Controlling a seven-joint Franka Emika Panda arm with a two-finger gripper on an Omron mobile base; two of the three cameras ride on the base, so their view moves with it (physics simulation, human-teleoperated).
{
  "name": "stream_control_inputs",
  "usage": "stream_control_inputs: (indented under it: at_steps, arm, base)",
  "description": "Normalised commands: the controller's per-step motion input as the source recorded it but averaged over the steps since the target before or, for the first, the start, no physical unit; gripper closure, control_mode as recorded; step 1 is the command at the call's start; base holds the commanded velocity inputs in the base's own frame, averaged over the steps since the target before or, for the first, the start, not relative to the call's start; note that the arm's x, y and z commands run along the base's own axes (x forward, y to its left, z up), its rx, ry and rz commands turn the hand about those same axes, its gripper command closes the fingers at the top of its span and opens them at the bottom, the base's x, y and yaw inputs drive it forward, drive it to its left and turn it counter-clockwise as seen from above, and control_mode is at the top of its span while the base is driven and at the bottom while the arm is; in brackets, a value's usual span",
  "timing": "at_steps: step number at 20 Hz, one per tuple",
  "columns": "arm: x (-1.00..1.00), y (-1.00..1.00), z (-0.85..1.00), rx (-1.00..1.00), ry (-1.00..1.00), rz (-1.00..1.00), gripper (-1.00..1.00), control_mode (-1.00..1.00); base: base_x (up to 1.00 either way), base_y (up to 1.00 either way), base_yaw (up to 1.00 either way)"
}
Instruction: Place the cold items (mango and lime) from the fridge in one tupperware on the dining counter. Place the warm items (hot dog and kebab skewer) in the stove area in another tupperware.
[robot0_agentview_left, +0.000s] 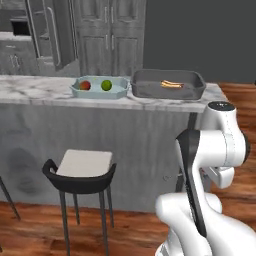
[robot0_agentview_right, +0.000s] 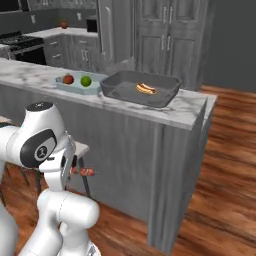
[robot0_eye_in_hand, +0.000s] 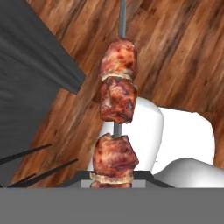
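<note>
1. Hand view: pincer (robot0_eye_in_hand: 112, 186) pinches the kebab (robot0_eye_in_hand: 116, 131) at its lowest meat chunk; fingertips mostly cut off at the bottom edge. Skewer rod runs straight out from the pincer over wood floor (robot0_eye_in_hand: 175, 57).
2. Right base view: kebab (robot0_agentview_right: 85, 172) is a small red bit sticking out beside the arm, held low in front of the counter (robot0_agentview_right: 190, 112), well below its top.
3. Well above and beyond the pincer, on the counter: pale tray (robot0_agentview_right: 75, 87) with mango (robot0_agentview_right: 68, 79) and lime (robot0_agentview_right: 86, 80); dark tray (robot0_agentview_right: 140, 89) touching it, hot dog (robot0_agentview_right: 146, 89) inside.
4. Left base view: stool (robot0_agentview_left: 82, 170) before the counter; fridge (robot0_agentview_left: 50, 35) behind, cut off at the top.
</note>
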Motion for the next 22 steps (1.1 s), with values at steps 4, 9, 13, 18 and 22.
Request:
stream_control_inputs:
  at_steps: [4,9,13,18,22]
  arm:
    - [0.0,0.0,0.0,0.0,0.0,0.0,1.0,1.0]
    - [0.0,0.0,0.0,0.0,0.0,0.0,1.0,1.0]
    - [0.0,0.0,0.0,0.0,0.0,0.0,1.0,1.0]
    - [0.0,0.0,0.0,0.0,0.0,0.0,1.0,1.0]
    - [0.0,0.0,0.0,0.0,0.0,0.0,1.0,1.0]
  base:
    - [0.19,0.79,-0.62]
    - [0.03,0.43,-0.51]
    - [0.29,0.0,-0.35]
    - [0.25,0.0,-0.2]
    - [0.17,0.0,0.03]
